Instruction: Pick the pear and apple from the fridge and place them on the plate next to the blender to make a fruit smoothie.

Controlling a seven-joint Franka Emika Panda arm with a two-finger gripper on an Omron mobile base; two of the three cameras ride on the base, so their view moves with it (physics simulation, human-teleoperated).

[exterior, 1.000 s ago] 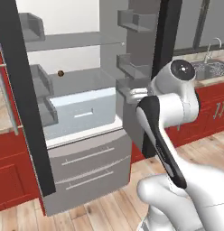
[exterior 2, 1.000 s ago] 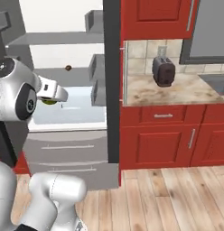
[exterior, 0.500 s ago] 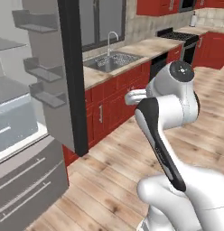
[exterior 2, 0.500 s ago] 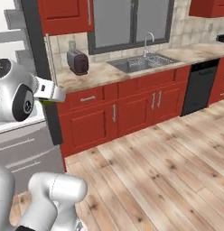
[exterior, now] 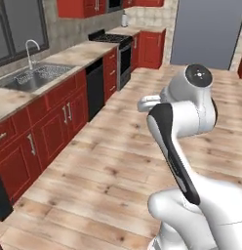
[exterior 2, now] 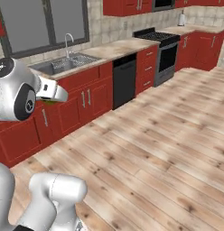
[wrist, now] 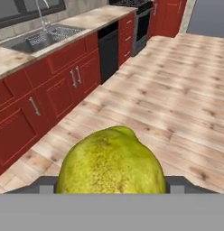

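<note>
Fingers closed on the pear, the gripper carries the yellow-green fruit above a wood-plank floor, the fruit pressed between two grey pads at the bottom of the hand view. From the right base view, a sliver of green shows under the white hand beside the arm's round joint. Red cabinets line the wall beyond, with a steel sink under a window, a black dishwasher and a stove farther along the counter.
</note>
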